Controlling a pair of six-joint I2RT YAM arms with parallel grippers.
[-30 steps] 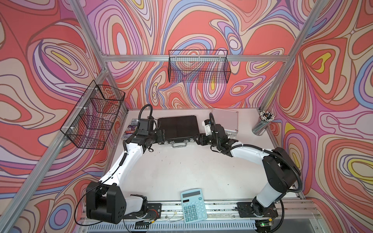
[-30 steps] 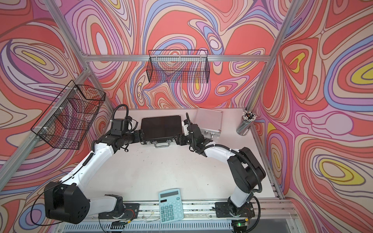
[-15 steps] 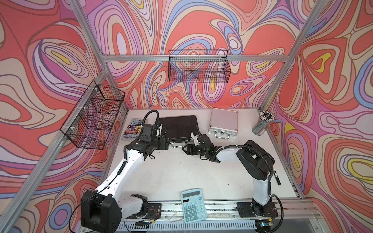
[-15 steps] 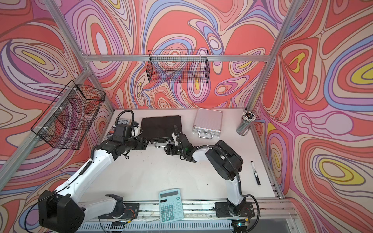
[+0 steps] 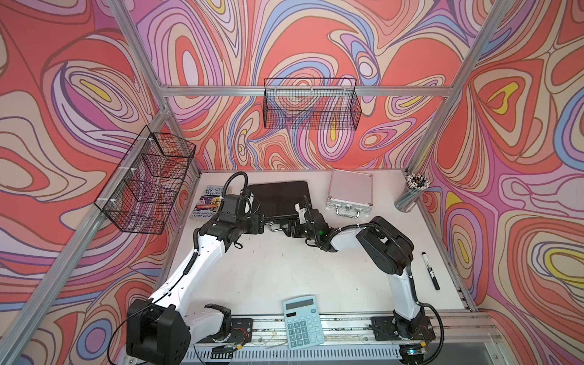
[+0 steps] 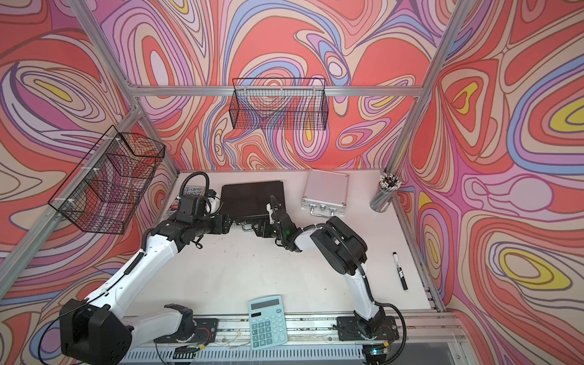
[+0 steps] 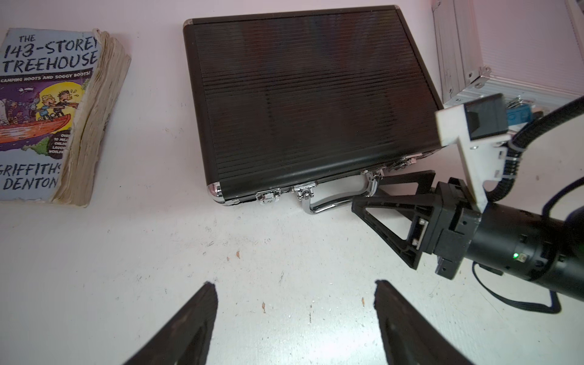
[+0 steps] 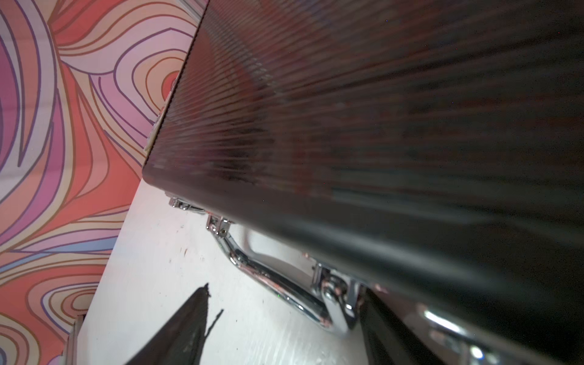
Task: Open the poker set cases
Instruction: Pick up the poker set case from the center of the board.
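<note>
The black poker set case (image 5: 278, 197) (image 6: 252, 197) lies shut at the back of the table, with its chrome handle (image 7: 328, 202) and latches facing me. To its right the smaller silver case (image 5: 350, 191) (image 6: 327, 189) is also shut. My left gripper (image 7: 295, 284) (image 5: 267, 222) hangs open over bare table just in front of the black case's left latch (image 7: 268, 196). My right gripper (image 8: 286, 289) (image 7: 369, 192) is open and straddles the right end of the handle (image 8: 275, 284). One of its fingers (image 8: 379, 319) sits by the handle's bracket.
A paperback book (image 5: 208, 202) lies left of the black case. At the front edge is a light-blue calculator (image 5: 303, 322). A black marker (image 5: 430, 270) lies at the right, and a cup of pens (image 5: 412, 196) stands in the back right corner. Wire baskets (image 5: 311, 104) hang on the walls.
Both grippers have left the black case's two sides and come to its front edge. The right arm has folded at the elbow, uncovering the marker. Neither case has moved.
</note>
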